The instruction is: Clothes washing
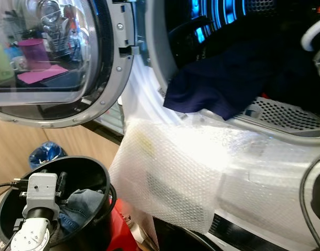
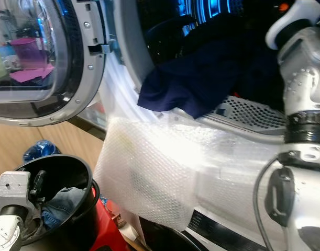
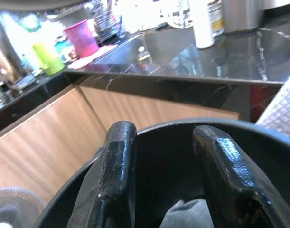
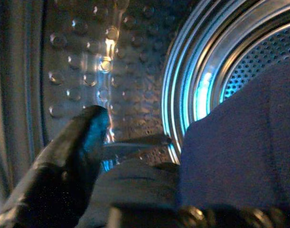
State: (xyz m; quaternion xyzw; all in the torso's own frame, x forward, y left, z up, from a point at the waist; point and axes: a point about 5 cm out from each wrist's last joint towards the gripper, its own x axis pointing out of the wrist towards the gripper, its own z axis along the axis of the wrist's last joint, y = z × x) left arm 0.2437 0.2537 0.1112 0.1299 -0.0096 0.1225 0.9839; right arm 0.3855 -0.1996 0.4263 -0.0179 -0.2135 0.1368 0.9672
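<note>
Right hand [image 4: 130, 156]: reaches deep into the washer drum [image 4: 88, 71], one black finger [image 4: 83, 137] showing against the dimpled wall. You cannot tell whether it is spread or pinching; the dark blue garment [image 4: 239, 152] lies right against it.
Left hand [image 3: 163, 156]: your fingers [image 3: 118, 161] stand spread apart, empty, just above the rim of the black bucket [image 1: 86, 167].
Dark blue garment [image 1: 212, 78]: partly in the drum, one fold hanging out over the lip of the opening.
Bucket contents: a piece of denim [image 1: 84, 204] lies at the bottom, waiting for you.
Washer door [image 1: 60, 63]: swung wide open to your left.
Washer front: wrapped in bubble wrap [image 1: 170, 167].
Progress: I judge loading about midway. Push the blue fold inside, move the denim, then shut the door.
</note>
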